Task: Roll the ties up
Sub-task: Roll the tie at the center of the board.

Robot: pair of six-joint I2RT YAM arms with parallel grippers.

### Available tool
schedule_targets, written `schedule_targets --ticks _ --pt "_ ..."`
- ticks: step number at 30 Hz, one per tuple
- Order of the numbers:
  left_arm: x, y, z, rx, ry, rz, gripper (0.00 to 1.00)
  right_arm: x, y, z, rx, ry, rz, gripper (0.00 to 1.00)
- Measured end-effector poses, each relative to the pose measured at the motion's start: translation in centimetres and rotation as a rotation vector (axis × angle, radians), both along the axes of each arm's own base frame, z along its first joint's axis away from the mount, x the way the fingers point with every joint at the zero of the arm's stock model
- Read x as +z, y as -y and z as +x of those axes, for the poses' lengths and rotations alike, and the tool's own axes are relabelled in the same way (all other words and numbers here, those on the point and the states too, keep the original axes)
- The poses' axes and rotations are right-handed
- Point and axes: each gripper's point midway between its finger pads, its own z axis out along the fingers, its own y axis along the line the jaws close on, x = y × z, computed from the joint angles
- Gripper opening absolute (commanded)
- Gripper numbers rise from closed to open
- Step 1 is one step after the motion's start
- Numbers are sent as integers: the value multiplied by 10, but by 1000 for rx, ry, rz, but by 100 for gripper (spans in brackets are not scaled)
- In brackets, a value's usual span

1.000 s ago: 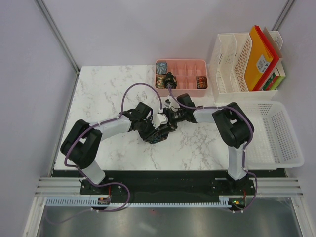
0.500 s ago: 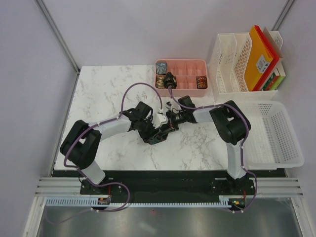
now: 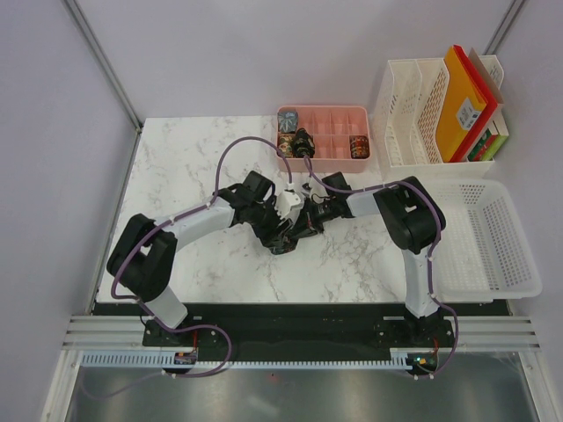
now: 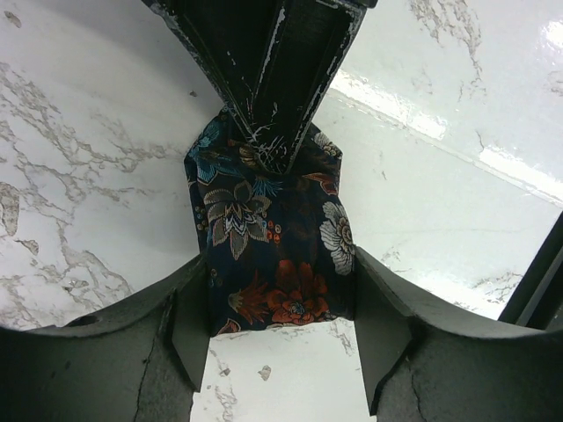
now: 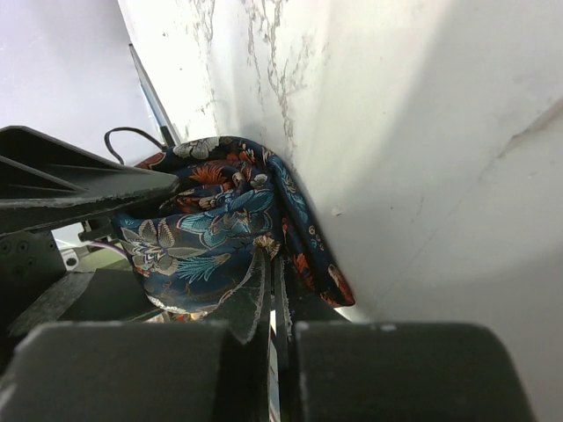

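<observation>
**Anchor with the right, re-grip with the left**

Top view: the left claw [image 3: 283, 230] and right claw [image 3: 305, 221] meet tip to tip above the marble table [image 3: 193, 167]. The floral tie [image 3: 288, 244] is bunched directly beneath them. Detail is poor here, so it is probably a loose bundle rather than a finished coil. The pink tray [image 3: 324, 108] lies well beyond both claws.

Left wrist view: the left claw [image 4: 280, 294] stands spread, with one finger on either side of the tie [image 4: 268, 255]. The fabric edges sit just at its pads. Opposite, the right claw [image 4: 273, 154] is clamped on the tie's far end.

Right wrist view: the right claw [image 5: 271, 277] is closed on a fold, with the bundle [image 5: 215, 220] just ahead of its tips. It lies beside a left finger [image 5: 79, 189].

To do this step well, the right pinch should hold firm as the anchor. The left claw should close squarely across the full width and turn the fabric snugly against the table.
</observation>
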Motion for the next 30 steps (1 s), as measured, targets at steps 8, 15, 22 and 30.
schedule_targets --ticks 8,15,22,30 --pt "0 1 -2 5 -15 -5 66 -1 1 0 2 0 -6 0" --pt "-13 2 -3 0 -35 9 62 -1 0 0 3 -1 -7 0" --pt "-23 7 -3 -12 -40 16 27 -1 -1 -1 5 0 -10 6" --pt "-25 5 -6 -31 -18 9 18 5 3 0 10 -2 -9 45"
